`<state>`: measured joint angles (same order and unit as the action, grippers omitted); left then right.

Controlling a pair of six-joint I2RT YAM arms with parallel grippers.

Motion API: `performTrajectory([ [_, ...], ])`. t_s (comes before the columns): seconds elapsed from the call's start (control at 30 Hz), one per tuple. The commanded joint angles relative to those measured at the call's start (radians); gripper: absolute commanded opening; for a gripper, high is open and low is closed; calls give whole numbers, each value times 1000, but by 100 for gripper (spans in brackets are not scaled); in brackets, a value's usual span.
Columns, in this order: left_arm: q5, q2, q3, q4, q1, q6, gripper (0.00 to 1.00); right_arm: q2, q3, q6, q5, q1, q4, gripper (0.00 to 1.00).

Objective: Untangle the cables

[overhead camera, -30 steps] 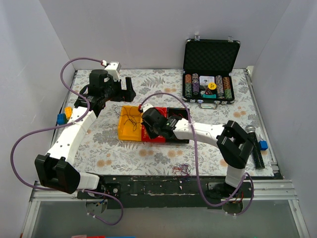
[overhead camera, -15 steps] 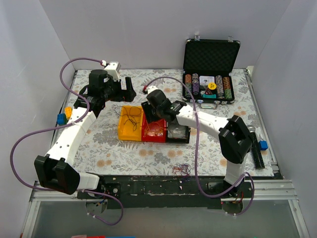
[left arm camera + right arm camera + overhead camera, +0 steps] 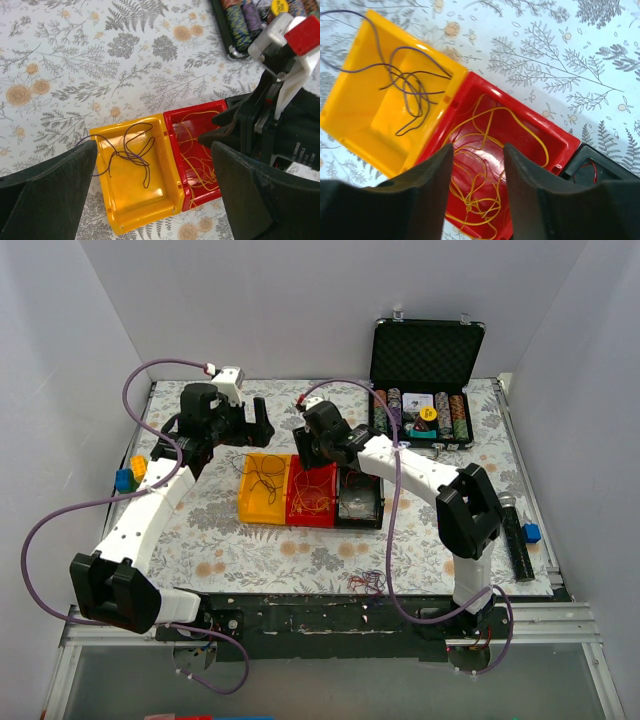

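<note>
The cables lie sorted in three small bins at mid-table. A dark purple wire (image 3: 131,155) is in the yellow bin (image 3: 245,502). Yellow wires (image 3: 517,117) are in the red bin (image 3: 330,475). A red wire (image 3: 587,172) shows in the black bin (image 3: 375,508). A small tangle (image 3: 368,581) of purple and red strands rests at the table's front edge. My right gripper (image 3: 477,147) hangs open above the red bin, holding nothing. My left gripper (image 3: 154,150) is wide open and empty, high over the yellow and red bins (image 3: 200,107).
An open black case (image 3: 425,390) of poker chips stands at the back right. Blue and yellow blocks (image 3: 128,475) sit at the left edge. A black cylinder (image 3: 515,535) and a blue block (image 3: 531,532) lie at the right edge.
My right gripper has opened and pulled up and back from the red bin towards the far side. The yellow wires now lie loose in the red bin. The left arm has not moved.
</note>
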<state>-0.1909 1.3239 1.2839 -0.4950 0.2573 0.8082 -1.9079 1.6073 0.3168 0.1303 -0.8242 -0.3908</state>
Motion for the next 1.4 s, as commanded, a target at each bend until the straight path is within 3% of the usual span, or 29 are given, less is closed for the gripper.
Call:
performTrajectory([
  [0.0,66,-2,-83,58,-4,-66,98,-11,5,54,-6,8,-19,49],
  [0.13,76,11,-161,101,-21,-98,98,119,-169,90,29,8,56,47],
  [0.2,67,24,-181,116,-29,-101,98,183,-236,100,52,8,86,41],
  [0.4,38,54,-205,116,-36,-136,83,344,-335,146,28,7,32,28],
  [0.43,27,44,-215,116,-41,-145,82,387,-393,149,8,4,50,30],
  [0.5,-14,20,-221,107,-50,-162,83,464,-479,163,-3,-6,44,44],
  [0.63,-135,-29,-204,47,-50,-213,86,625,-648,215,11,-55,17,59],
  [0.7,-188,-55,-192,17,-50,-254,95,719,-733,257,25,-91,-3,62],
  [0.77,-237,-81,-175,-20,-49,-302,98,780,-800,304,31,-118,-40,65],
  [0.9,-301,-124,-152,-102,-27,-381,98,883,-918,379,-30,-156,-89,69],
  [1.07,-253,-163,-173,-151,94,-443,98,932,-980,442,-63,-188,-146,70],
  [1.27,-183,-173,-201,-160,258,-457,98,883,-1011,462,-150,-193,-145,65],
  [1.37,-176,-170,-215,-149,290,-463,98,885,-1047,472,-172,-196,-56,47],
])
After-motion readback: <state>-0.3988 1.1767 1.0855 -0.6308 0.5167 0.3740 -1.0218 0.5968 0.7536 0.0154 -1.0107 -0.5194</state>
